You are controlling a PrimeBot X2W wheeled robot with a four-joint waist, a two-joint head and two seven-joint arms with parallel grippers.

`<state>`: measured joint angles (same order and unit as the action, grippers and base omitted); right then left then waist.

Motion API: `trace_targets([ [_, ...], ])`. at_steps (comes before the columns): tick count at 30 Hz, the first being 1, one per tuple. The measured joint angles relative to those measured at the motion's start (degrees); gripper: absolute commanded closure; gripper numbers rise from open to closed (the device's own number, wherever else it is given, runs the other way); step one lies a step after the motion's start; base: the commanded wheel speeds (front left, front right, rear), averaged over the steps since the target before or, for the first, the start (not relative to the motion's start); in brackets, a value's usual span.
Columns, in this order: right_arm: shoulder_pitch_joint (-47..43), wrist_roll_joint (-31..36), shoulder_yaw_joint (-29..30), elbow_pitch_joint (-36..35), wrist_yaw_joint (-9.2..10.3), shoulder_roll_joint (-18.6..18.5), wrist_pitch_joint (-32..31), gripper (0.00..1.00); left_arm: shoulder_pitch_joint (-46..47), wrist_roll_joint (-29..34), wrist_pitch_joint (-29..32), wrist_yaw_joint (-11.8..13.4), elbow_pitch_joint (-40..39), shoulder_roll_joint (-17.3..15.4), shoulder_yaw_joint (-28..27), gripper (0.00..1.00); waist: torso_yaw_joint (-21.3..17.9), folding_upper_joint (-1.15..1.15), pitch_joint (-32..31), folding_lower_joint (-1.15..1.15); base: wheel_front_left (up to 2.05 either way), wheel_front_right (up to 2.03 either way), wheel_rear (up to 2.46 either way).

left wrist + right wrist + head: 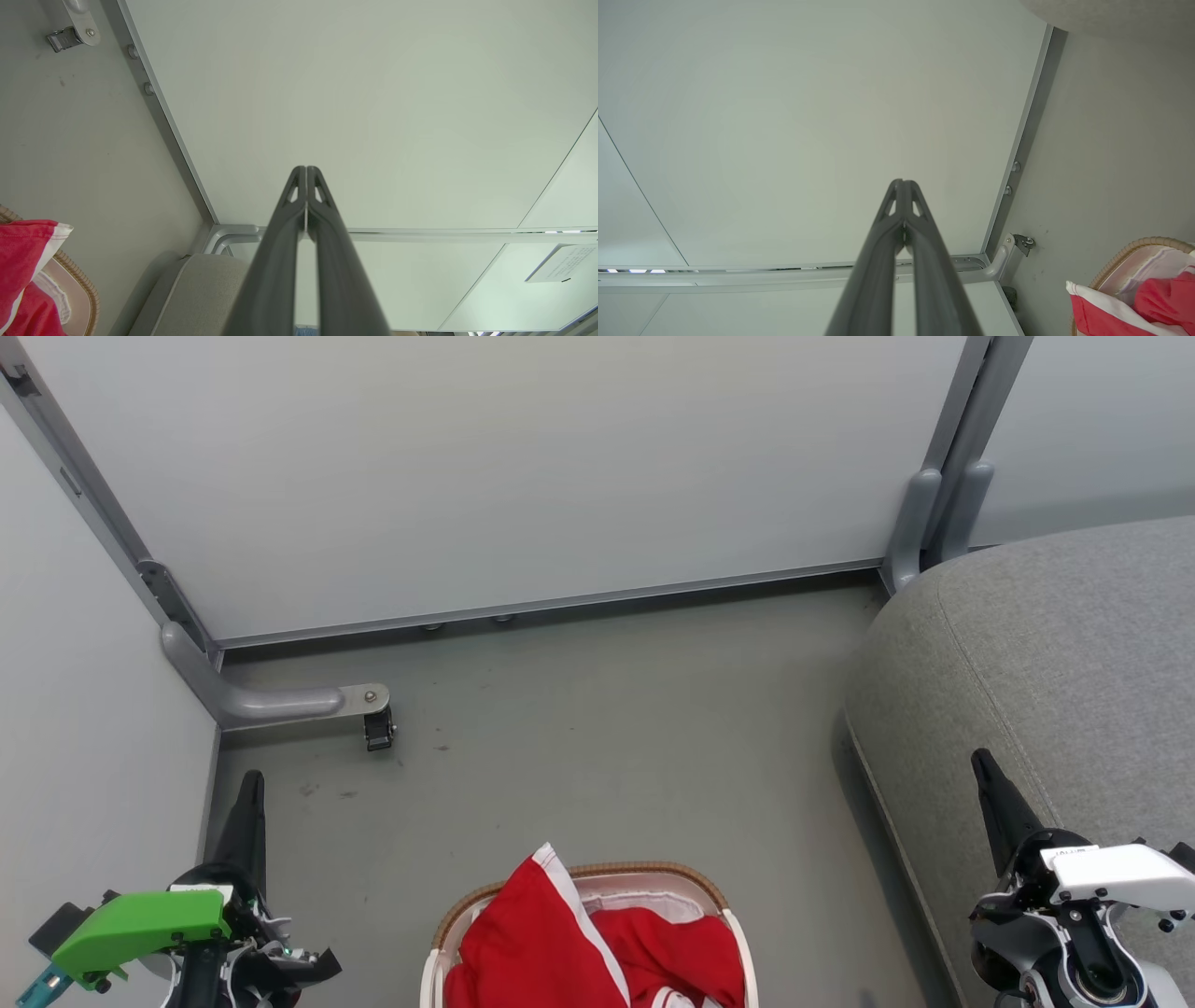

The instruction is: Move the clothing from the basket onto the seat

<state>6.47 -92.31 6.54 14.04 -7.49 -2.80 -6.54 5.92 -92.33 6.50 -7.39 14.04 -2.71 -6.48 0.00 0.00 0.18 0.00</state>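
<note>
Both our claws are empty and closed. The left claw [250, 786] is at the left of the basket [653, 871], its two fingers pressed together at the tips. The right claw [982, 763] shows in front of the edge of the seat [1074, 653], and its fingers are together as well. The clothing [546, 943] lies in the basket, between the two claws. It is a heap of red fabric with white stripes, and one fold rises above the woven rim. The basket stands on the floor [607, 737], near the seat but apart from it. In our judgement no part of the task is done yet.

We think several things could go wrong from here:
- The fabric is soft and loose, so a pinch on a thin edge may slip out during the lift.
- The white liner [653, 903] lies just under the red cloth. A deep grasp could catch it and lift or tip the small basket.
- The garments seem folded into each other. One may hang from the other and fall on the floor between basket and seat.
- A claw that goes down with its fingers together would only push the heap deeper.
</note>
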Motion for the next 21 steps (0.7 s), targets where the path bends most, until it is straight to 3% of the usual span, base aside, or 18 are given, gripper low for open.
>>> trace_targets([
  [6, 0.00, 0.00, 0.00, 0.00, 0.00, 0.00, 0.00, 1.00, 0.00, 0.00, 0.01, 0.00, 0.00, 0.00, 0.00, 1.00, 0.00, 0.00, 0.00, 0.00, 0.00, 0.00, 0.00],
  [7, -0.01, 0.01, 0.00, 0.20, 0.00, 0.04, 0.00, 0.00, -0.05, 0.01, -0.01, 0.01, 0.18, 0.05, 0.02, 0.00, 0.00, 0.00, 0.00, 0.00, 0.00, 0.00, 0.00],
  [16, -1.24, 0.96, -0.96, 2.05, 0.02, 0.36, 1.12, 0.00, -1.88, 0.58, -1.32, 0.14, 2.82, 0.49, 0.76, 0.00, 0.03, 0.00, 0.10, 0.00, 0.00, 0.00, 0.00],
  [21, -1.08, 4.32, -2.38, 1.91, 0.02, -0.77, 2.68, 0.00, -1.82, 4.54, -2.74, 0.14, 3.01, 0.16, 1.38, 0.00, 0.06, 0.00, 0.20, 0.00, 0.00, 0.00, 0.00],
])
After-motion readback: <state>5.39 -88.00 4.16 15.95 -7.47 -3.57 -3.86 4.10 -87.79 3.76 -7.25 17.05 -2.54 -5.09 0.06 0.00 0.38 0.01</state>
